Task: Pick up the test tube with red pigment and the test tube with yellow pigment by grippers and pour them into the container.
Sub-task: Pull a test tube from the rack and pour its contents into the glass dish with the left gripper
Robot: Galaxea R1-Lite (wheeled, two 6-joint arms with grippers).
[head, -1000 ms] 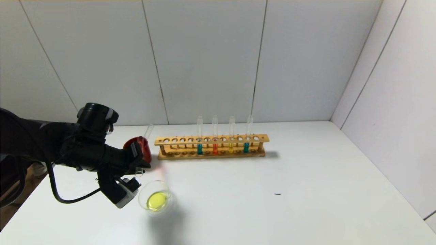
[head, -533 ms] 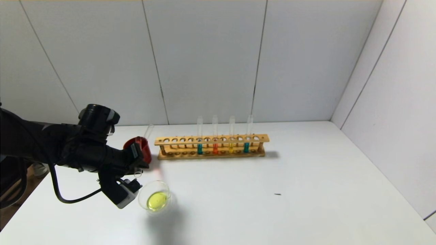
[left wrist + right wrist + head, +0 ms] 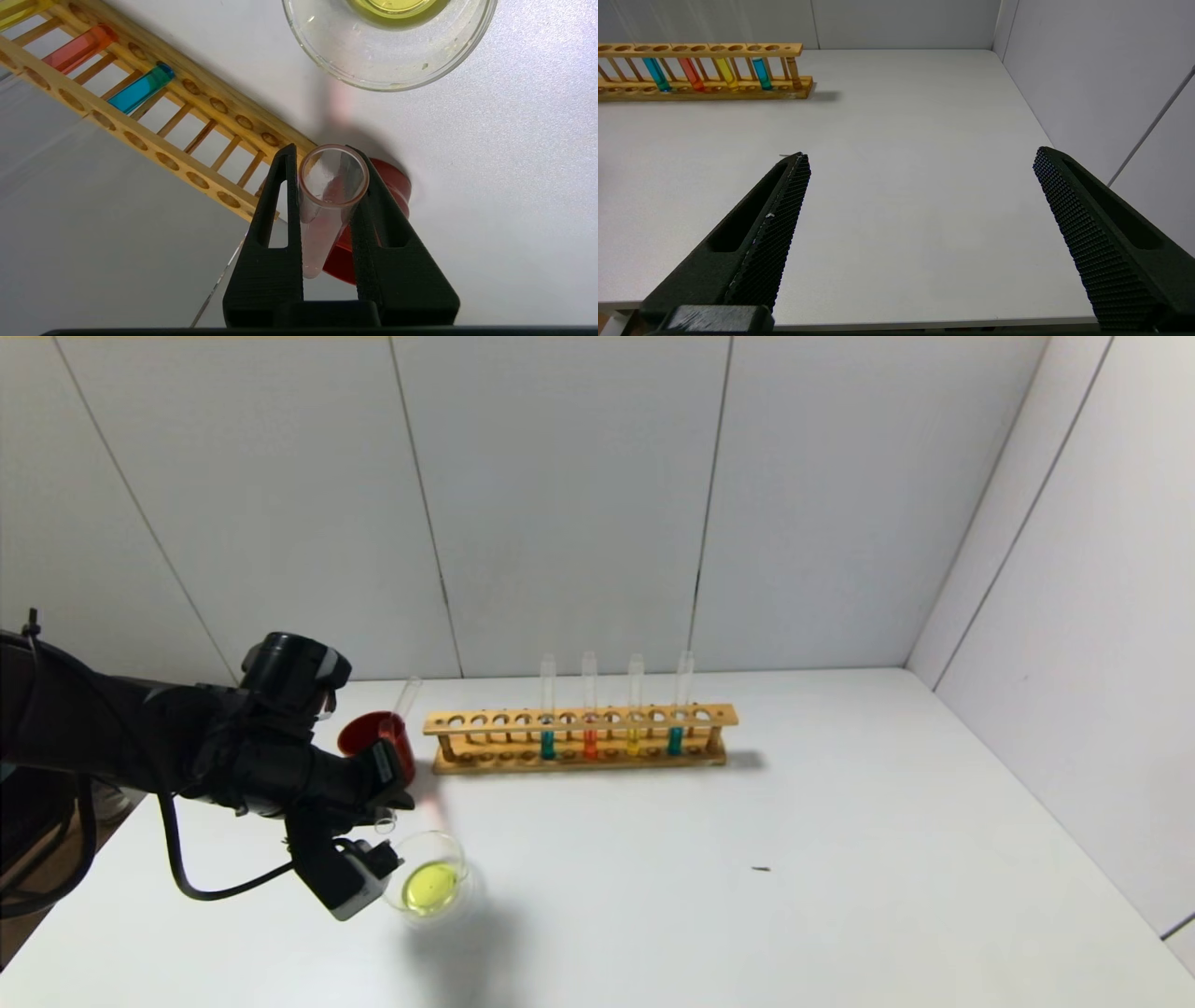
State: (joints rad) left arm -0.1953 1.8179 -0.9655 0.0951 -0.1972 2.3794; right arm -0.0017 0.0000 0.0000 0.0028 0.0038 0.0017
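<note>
My left gripper (image 3: 387,800) is shut on the test tube with red pigment (image 3: 322,224), a clear tube tinted pinkish-red. It is held tilted, its open mouth (image 3: 384,821) just left of and above the container's rim. The container (image 3: 448,847), a clear glass dish, holds a yellow pool; it also shows in the left wrist view (image 3: 355,60). A second red tube (image 3: 589,733) and a yellow tube (image 3: 634,733) stand in the wooden rack (image 3: 579,720) between two teal tubes. My right gripper (image 3: 922,154) is open and empty above the table's near right edge.
A dark red cup (image 3: 400,751) stands just behind my left gripper at the rack's left end, with an empty clear tube (image 3: 407,693) leaning in it. A small dark speck (image 3: 761,869) lies on the white table. Walls close the back and right.
My left gripper has moved a little down with the tube, bringing the tube's mouth closer to the dish's rim. The dish, rack and cup have not moved.
</note>
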